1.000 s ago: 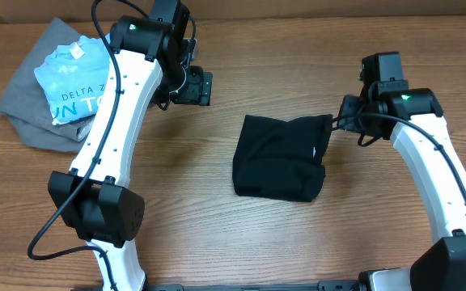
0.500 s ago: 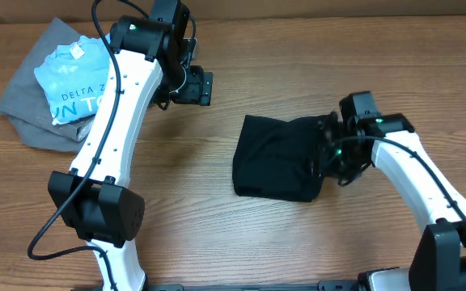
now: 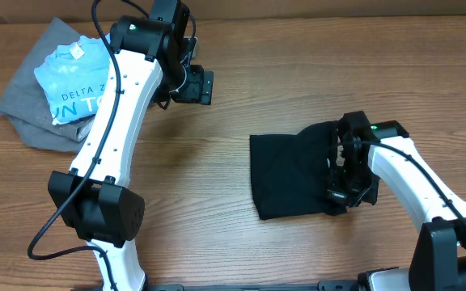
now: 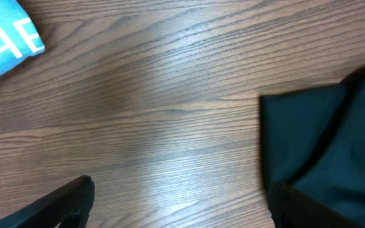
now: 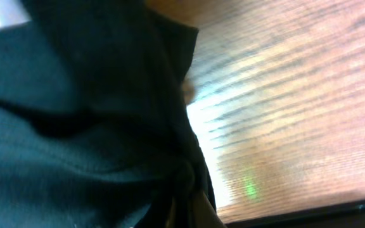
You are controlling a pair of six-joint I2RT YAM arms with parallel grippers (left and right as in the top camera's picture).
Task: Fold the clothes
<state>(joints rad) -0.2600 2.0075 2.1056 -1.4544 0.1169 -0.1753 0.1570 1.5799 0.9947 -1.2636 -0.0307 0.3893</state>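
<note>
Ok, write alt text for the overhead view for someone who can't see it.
A folded black T-shirt lies on a wooden table, the right gripper apparently pinching its right edge. The left gripper hangs open at upper left, near a light blue T-shirt on a grey garment.

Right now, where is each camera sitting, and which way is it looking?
Overhead: fixed above the table, looking straight down; shows the left arm, the right arm, the black T-shirt, a light blue T-shirt on a grey garment.
Left wrist: held above the table, looking down at wood; the left end effector shows open fingers along the bottom edge.
Right wrist: pressed close to black fabric, white tag top left; its fingers too blurred to tell.
Shared: all three see the black T-shirt; overhead and left wrist also the blue one.
</note>
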